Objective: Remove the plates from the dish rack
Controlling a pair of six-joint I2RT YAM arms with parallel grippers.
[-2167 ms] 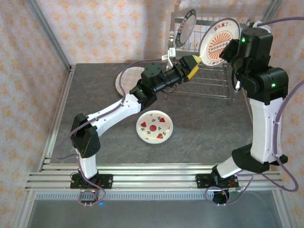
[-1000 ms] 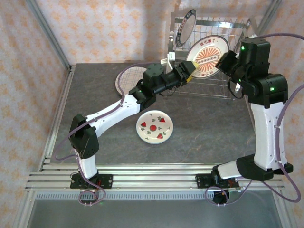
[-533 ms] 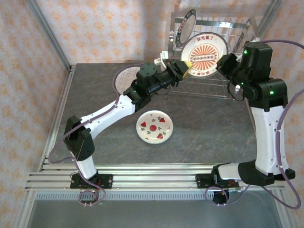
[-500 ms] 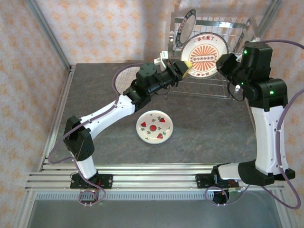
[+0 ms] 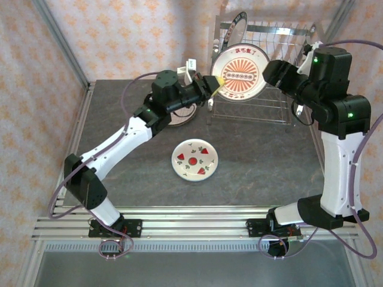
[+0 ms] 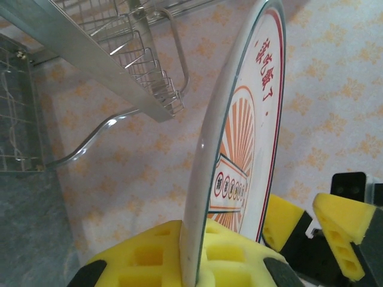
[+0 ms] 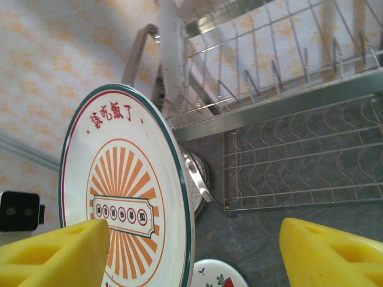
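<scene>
Our left gripper (image 5: pixel 214 83) clamps the sunburst plate (image 5: pixel 240 73) upright before the rack (image 5: pixel 282 37); our right gripper (image 5: pixel 271 70) gapes beside it; three others: dark-rimmed plate (image 5: pixel 233 31) racked; strawberry plate (image 5: pixel 194 159) and lined plate (image 5: pixel 179 118), half under our arm, on the table (image 5: pixel 269 161).

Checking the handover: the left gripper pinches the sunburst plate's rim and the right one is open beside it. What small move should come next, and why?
Probably ease the left gripper leftward and down toward bare table. It alone is shut on the sunburst plate, held on edge in front of the dish rack; the right gripper stands open at the opposite rim.
</scene>
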